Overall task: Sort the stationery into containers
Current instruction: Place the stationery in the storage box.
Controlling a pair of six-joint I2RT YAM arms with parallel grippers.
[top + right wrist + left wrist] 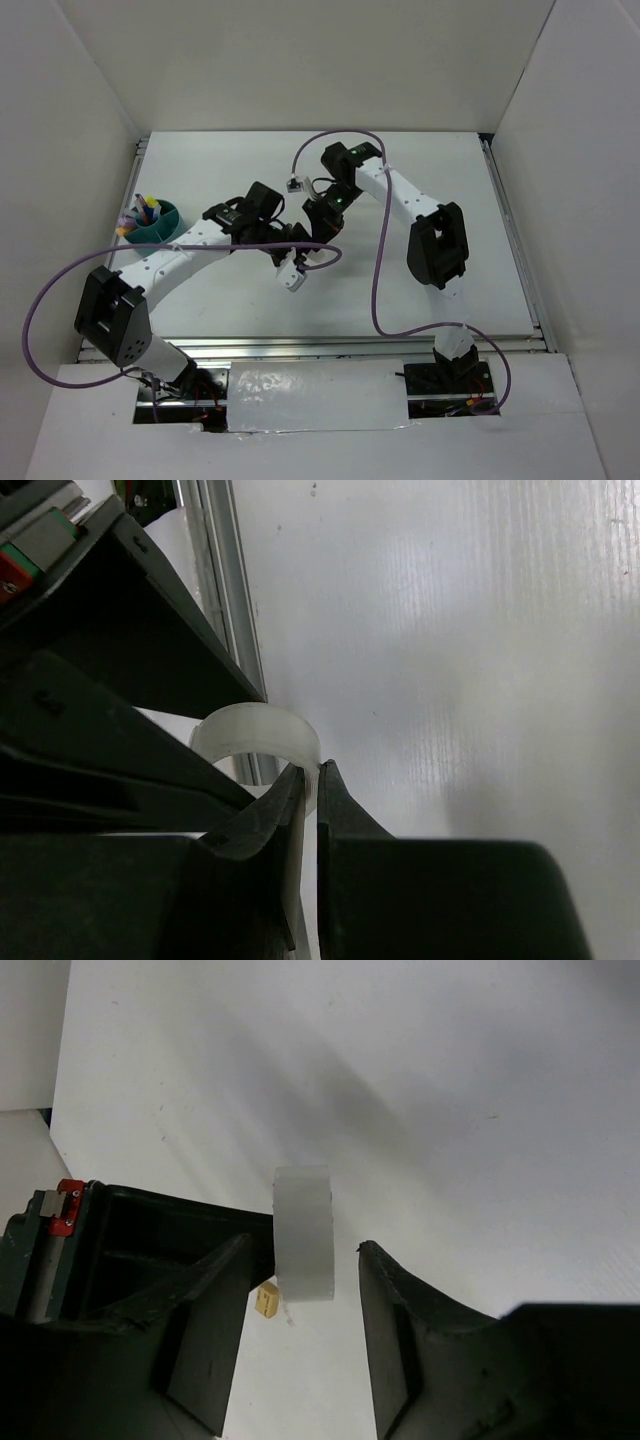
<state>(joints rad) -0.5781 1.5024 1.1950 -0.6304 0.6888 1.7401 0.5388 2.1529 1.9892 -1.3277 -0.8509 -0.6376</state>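
The clear tape ring hangs above the table in mid-workspace, with my right gripper shut on its wall. In the left wrist view the tape ring shows edge-on between the fingers of my left gripper. That gripper is open: a gap separates the ring from each finger. A tiny tan eraser block lies on the white table below. The two grippers, left and right, meet at the table's middle. The teal cup at far left holds several pens and markers.
A metal rail runs along the table's near edge. White walls enclose the table on three sides. A purple cable loops from the right arm across the table's right half.
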